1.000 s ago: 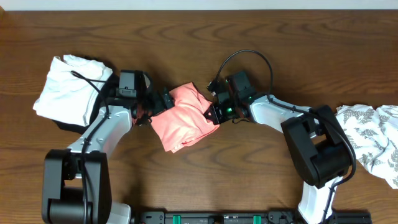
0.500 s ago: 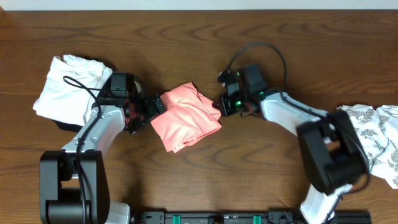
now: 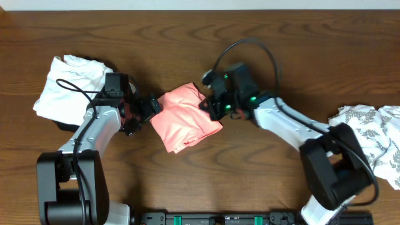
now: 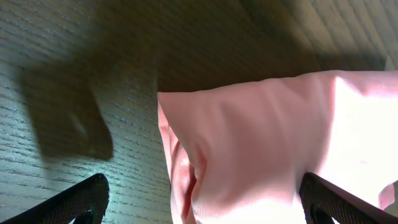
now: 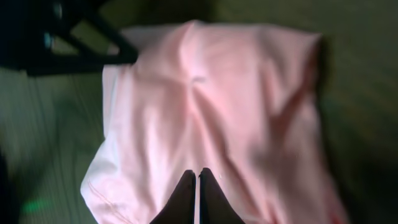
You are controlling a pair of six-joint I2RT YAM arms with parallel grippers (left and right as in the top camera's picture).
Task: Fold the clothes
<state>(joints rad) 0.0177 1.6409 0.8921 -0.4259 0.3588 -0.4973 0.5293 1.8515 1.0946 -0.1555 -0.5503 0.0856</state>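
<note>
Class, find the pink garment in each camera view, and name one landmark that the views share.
Overhead: the pink garment lies at the centre of the table.
Left wrist: it fills the centre and right.
Right wrist: it fills the middle.
Shared landmark: the wood-grain table under it.

Dark brown wood-grain table [image 3: 206, 184], pale strip [image 3: 200, 5] beyond far edge, soft overhead light

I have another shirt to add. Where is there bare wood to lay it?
Bare: the far strip of table beyond both arms, and the near patch between the arm bases, in front of the pink garment. Crowded: the middle, where the left gripper and right gripper flank that garment, plus the white garment at left and leaf-print cloth at right.
</note>
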